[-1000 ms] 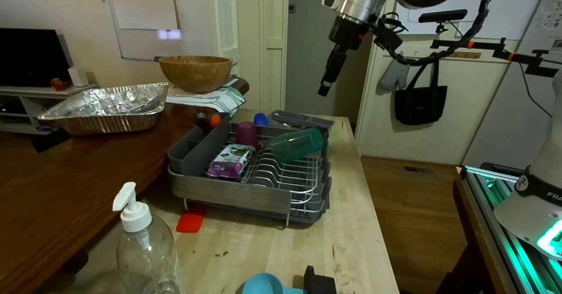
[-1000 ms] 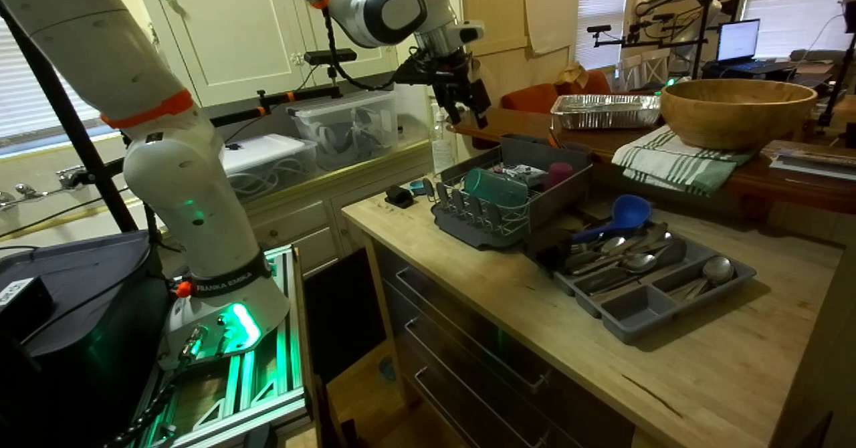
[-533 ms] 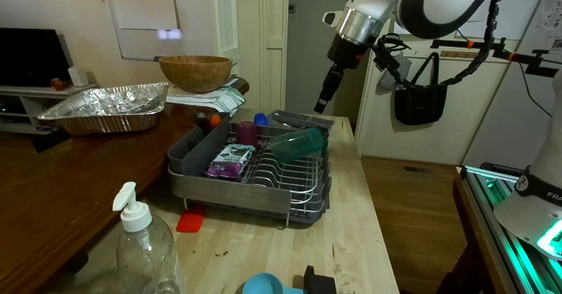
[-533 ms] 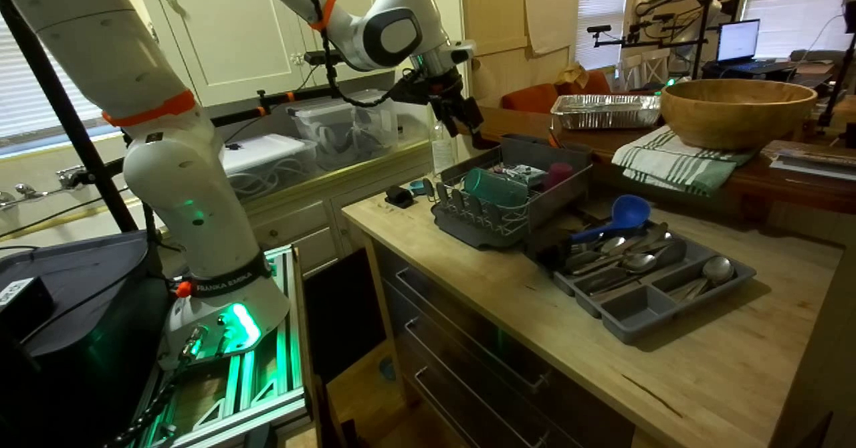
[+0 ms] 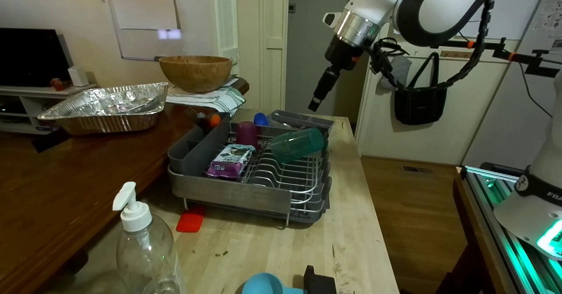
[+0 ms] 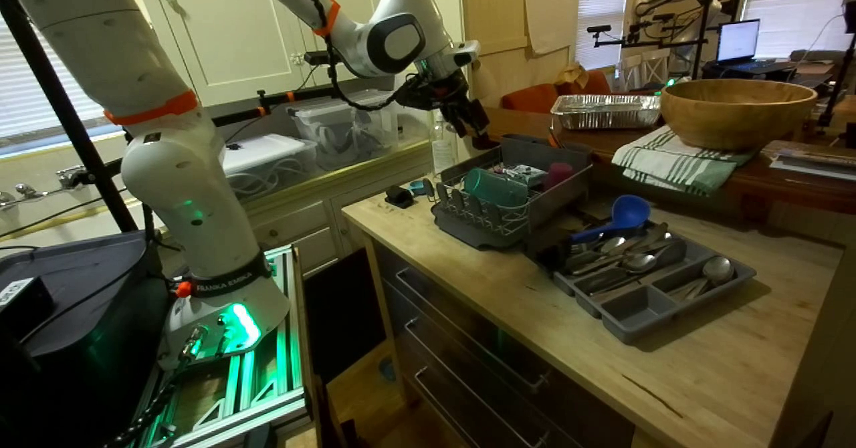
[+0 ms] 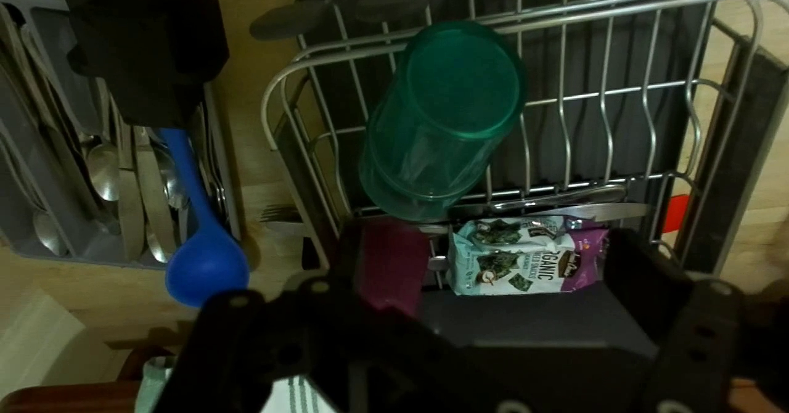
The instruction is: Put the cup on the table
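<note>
Above rack (image 5: 232,194): gripper (image 7: 487,249) wide, empty, likely to span cup (image 7: 444,117).
Cup: slanted in rack, probably to drain.
Table (image 5: 263,243): cup's goal, unmet.

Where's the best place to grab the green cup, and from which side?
Probably around the middle of the green cup, coming from above with the open gripper straddling its width. It lies tilted in the dish rack, round wall facing up, with no handle showing and nothing covering it.
</note>
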You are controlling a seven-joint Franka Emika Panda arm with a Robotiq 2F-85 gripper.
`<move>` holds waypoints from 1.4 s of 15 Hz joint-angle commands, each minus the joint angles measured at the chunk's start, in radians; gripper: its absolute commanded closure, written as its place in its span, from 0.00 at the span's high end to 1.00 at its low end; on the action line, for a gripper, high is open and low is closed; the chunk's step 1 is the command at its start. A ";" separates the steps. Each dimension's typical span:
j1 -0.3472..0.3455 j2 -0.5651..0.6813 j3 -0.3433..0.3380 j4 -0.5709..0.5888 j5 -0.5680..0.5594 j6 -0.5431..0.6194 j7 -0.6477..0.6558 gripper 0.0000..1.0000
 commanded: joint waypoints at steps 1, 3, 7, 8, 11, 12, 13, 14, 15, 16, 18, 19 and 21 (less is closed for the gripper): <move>-0.048 0.063 0.020 -0.007 -0.102 0.054 0.137 1.00; -0.065 0.086 0.031 -0.009 -0.196 0.038 0.240 1.00; -0.060 0.134 0.049 -0.008 -0.369 -0.014 0.417 1.00; -0.054 0.145 0.052 -0.007 -0.394 -0.022 0.442 1.00; -0.049 0.180 0.057 0.003 -0.455 -0.019 0.507 1.00; -0.047 0.191 0.058 0.008 -0.462 -0.023 0.517 1.00; -0.047 0.201 0.057 0.014 -0.471 -0.022 0.526 1.00; -0.047 0.212 0.054 0.021 -0.484 -0.021 0.535 1.00; -0.048 0.226 0.052 0.029 -0.486 -0.019 0.528 1.00; -0.048 0.234 0.051 0.037 -0.485 -0.021 0.526 1.00; -0.045 0.252 0.047 0.057 -0.507 -0.023 0.532 1.00; -0.043 0.261 0.046 0.066 -0.514 -0.025 0.534 1.00; -0.040 0.278 0.045 0.086 -0.532 -0.029 0.541 0.74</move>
